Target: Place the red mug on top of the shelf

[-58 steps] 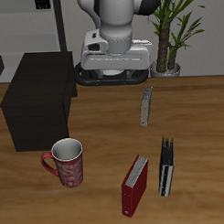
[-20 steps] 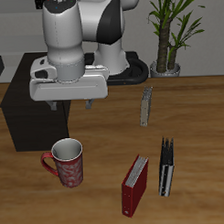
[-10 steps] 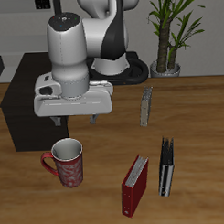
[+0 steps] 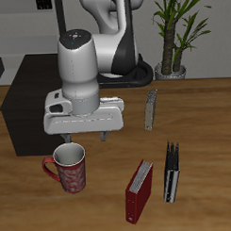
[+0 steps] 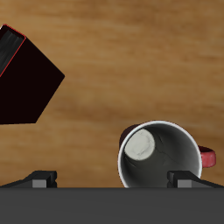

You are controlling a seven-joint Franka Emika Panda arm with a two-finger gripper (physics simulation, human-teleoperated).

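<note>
The red mug (image 4: 70, 169) stands upright on the table near the front edge, with its handle pointing away from the books. In the wrist view the red mug (image 5: 163, 157) shows its grey inside and light rim. The shelf (image 4: 37, 103), a large black box, stands behind the mug. My gripper (image 4: 85, 137) is open and empty. It hovers just above and slightly behind the mug. In the wrist view the gripper (image 5: 113, 180) has the mug off-centre, close to one fingertip (image 5: 184, 180).
An upright red book (image 4: 139, 191) and a black book (image 4: 172, 172) stand near the front edge beside the mug. The red book also shows in the wrist view (image 5: 26, 79). A grey book (image 4: 151, 109) stands farther back. A potted plant (image 4: 172, 35) is at the back.
My gripper has come down and moved toward the table's front edge, from over the shelf to just above the mug. The mug has not moved.
</note>
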